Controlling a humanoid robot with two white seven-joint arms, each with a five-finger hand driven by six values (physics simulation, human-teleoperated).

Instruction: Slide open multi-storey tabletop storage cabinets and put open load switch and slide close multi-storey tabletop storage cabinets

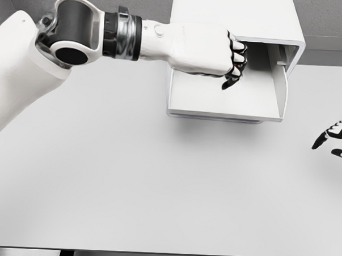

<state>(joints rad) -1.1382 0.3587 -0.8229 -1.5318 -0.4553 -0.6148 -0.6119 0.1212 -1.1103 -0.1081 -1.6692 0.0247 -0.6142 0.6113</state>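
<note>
Cabinet (233, 14): white, far side of the desk, right of centre; its drawer (217, 99) is slid out toward the near side, floor bare where visible.
Left hand (211, 49): arm comes in from the far left and reaches across over the open drawer; fingers (237, 58) curled into a fist above the drawer's far part; whether anything is inside the fist cannot be told.
Load switch: not visible anywhere; may be hidden in the fist, cannot tell.
Right hand (336, 137): at the right edge, low over the desk (128, 188), dark-tipped fingers spread, holding nothing.
</note>
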